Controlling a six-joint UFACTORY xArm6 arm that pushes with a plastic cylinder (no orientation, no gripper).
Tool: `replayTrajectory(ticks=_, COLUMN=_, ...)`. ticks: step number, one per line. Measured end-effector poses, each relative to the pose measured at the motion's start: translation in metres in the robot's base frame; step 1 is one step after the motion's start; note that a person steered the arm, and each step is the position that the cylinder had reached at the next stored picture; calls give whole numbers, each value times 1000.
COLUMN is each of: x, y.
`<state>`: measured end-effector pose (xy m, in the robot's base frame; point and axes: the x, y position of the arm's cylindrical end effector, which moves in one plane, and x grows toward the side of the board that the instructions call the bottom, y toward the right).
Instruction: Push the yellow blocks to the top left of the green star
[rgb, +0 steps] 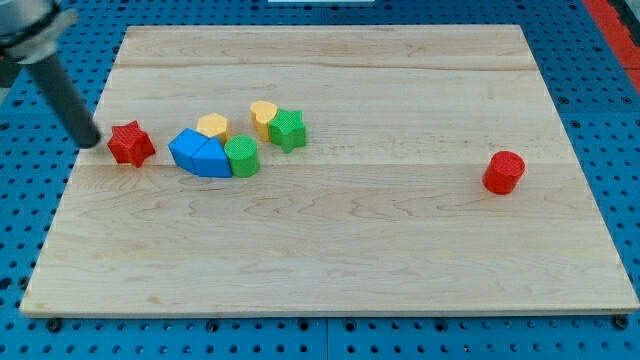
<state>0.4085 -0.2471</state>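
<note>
A green star (288, 129) sits left of the board's middle. A yellow heart-shaped block (263, 115) touches its upper left side. A yellow hexagon-like block (212, 127) lies further left, against the top of the blue blocks. My tip (91, 141) is at the board's left edge, just left of a red star (131, 144) and well left of the yellow blocks.
Two blue blocks (198, 153) lie joined together, with a green cylinder (242, 157) at their right. A red cylinder (504, 172) stands alone at the view's right. The wooden board (400, 260) lies on a blue pegboard.
</note>
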Motion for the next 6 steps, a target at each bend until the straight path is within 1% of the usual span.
replayTrajectory(ticks=1, x=-5, y=91)
replayTrajectory(ticks=3, x=-11, y=154)
replayTrajectory(ticks=4, x=-17, y=197)
replayTrajectory(ticks=5, x=-16, y=92)
replayTrajectory(ticks=6, x=28, y=57)
